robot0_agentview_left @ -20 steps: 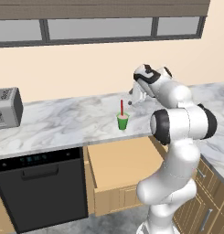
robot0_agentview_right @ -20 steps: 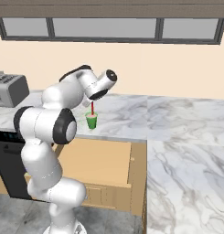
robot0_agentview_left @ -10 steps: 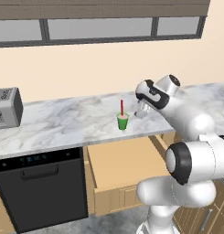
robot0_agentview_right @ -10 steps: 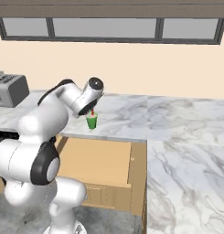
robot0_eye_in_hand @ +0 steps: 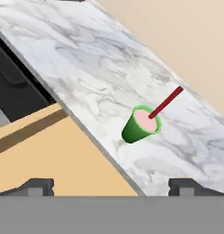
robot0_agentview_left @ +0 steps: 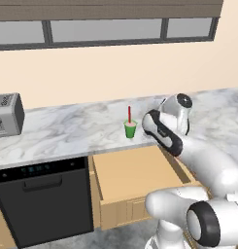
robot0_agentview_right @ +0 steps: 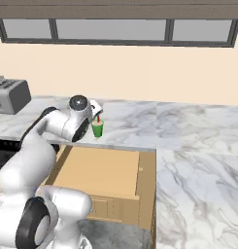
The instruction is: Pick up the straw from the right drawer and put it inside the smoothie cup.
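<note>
Peach wall (robot0_agentview_left: 91,73), window strip (robot0_agentview_left: 106,30) (dark-framed), marble counter (robot0_agentview_right: 198,126), black dishwasher (robot0_agentview_left: 42,199), toaster (robot0_agentview_left: 6,114)

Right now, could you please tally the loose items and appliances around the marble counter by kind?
Small bright green smoothie cup: 1
Thin red straw, standing in that cup: 1
Silver toaster: 1
Black dishwasher under the counter: 1
Open light-wood drawer: 1
Total: 5
</note>
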